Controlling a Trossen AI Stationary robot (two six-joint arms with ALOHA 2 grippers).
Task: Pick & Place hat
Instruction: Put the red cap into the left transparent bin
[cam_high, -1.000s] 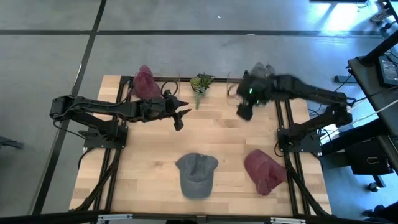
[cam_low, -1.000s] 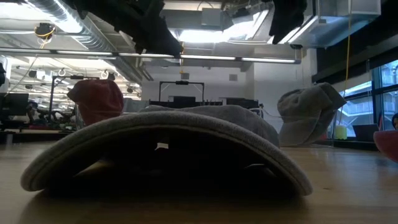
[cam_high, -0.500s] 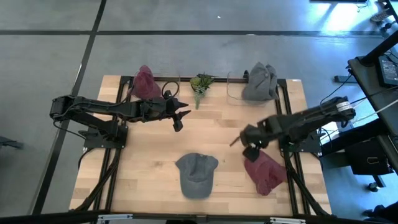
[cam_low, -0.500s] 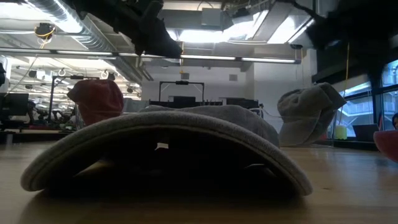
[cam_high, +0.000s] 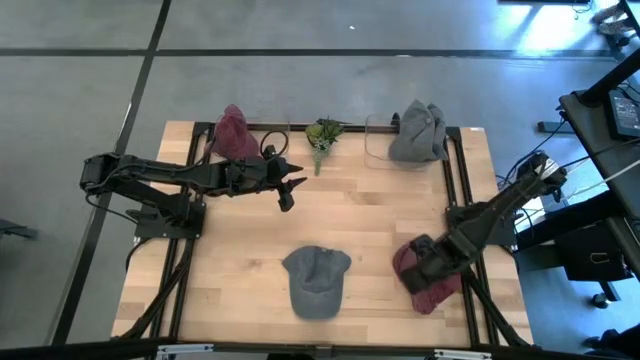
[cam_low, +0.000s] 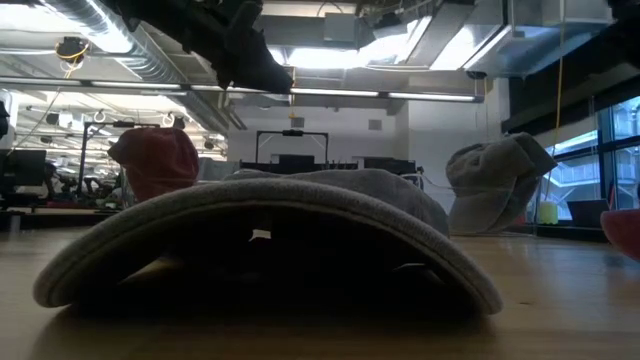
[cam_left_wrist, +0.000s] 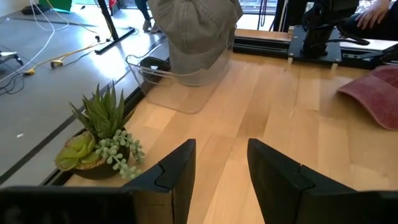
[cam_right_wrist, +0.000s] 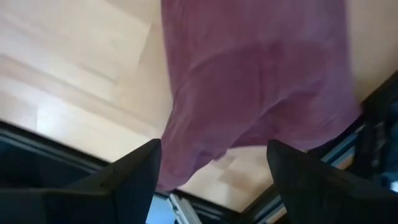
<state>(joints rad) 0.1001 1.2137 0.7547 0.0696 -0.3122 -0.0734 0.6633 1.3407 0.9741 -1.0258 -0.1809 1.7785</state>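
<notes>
A maroon hat (cam_high: 428, 280) lies flat on the table near its right near corner; in the right wrist view the maroon hat (cam_right_wrist: 255, 81) fills the space beyond the fingers. My right gripper (cam_high: 424, 260) hovers over its left part, open, and my right gripper (cam_right_wrist: 214, 180) stands with one finger off each side of the hat's end. A grey hat (cam_high: 317, 281) lies at the near middle; the grey hat (cam_low: 270, 240) rests on its brim. My left gripper (cam_high: 292, 185) waits open above the table's middle; my left gripper (cam_left_wrist: 221, 174) holds nothing.
At the far edge stand a maroon hat on a stand (cam_high: 233, 132), a small potted plant (cam_high: 323, 135) and a grey hat on a clear stand (cam_high: 415, 131). Black frame rails (cam_high: 458, 180) run along both table sides. Bare wood lies between the arms.
My right arm swung from the grey hat on the far right stand toward the table's near edge, drew back to the right, and came down over the maroon hat. The left arm and all hats kept still.
</notes>
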